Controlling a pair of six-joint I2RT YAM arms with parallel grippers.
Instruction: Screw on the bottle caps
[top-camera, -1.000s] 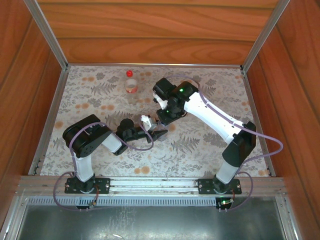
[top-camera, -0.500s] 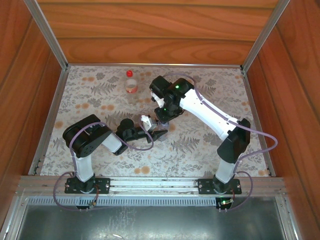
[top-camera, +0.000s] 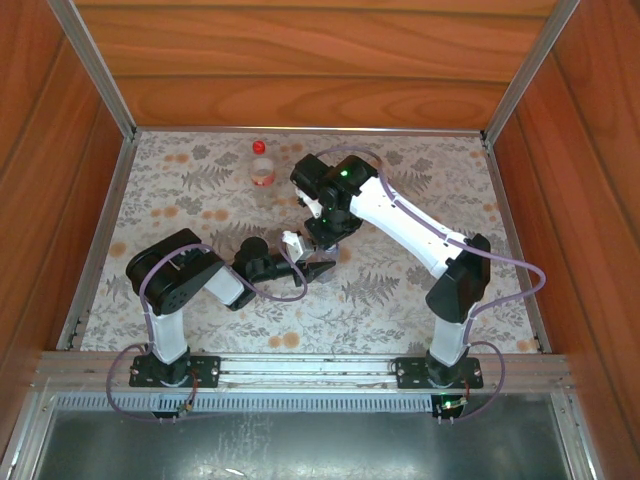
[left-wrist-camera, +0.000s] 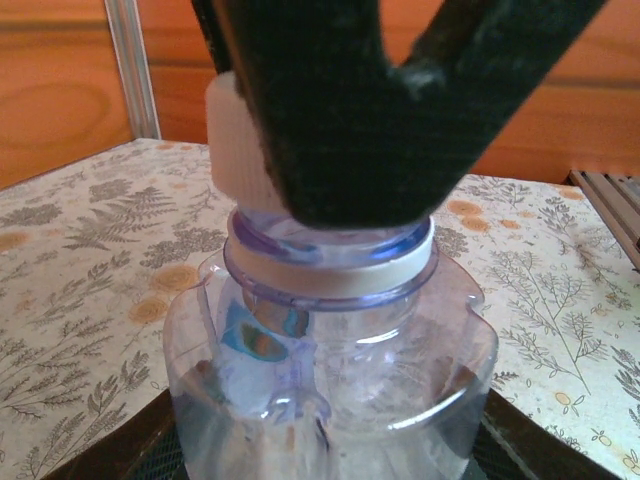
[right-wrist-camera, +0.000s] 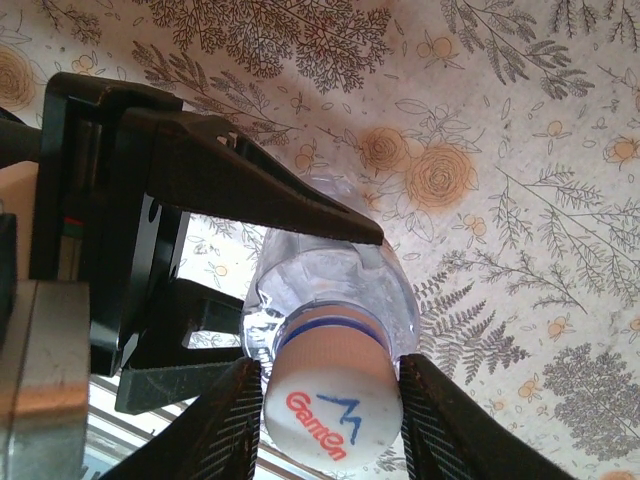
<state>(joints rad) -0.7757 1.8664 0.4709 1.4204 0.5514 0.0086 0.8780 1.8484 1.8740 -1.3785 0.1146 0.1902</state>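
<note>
One bottle is looking finished. The labelled bottle is standing on the tabletop, well beyond both sets of fingers, with the red cap sitting on its neck. How tight that cap is cannot be told.

The second bottle is in hand. The left arm's fingers are gripping the plain bluish bottle, clamping its body from opposite sides. In the right wrist view, its neck is rising above them. The right arm's fingers are pinching the white cap, one finger touching each side, and the cap is sitting on the bottle's mouth.

In the left wrist view, a band of bluish neck is showing between the cap's lower edge and the white collar ring. So the cap is probably not seated fully, and more turning is likely remaining before this second bottle is closed.
</note>
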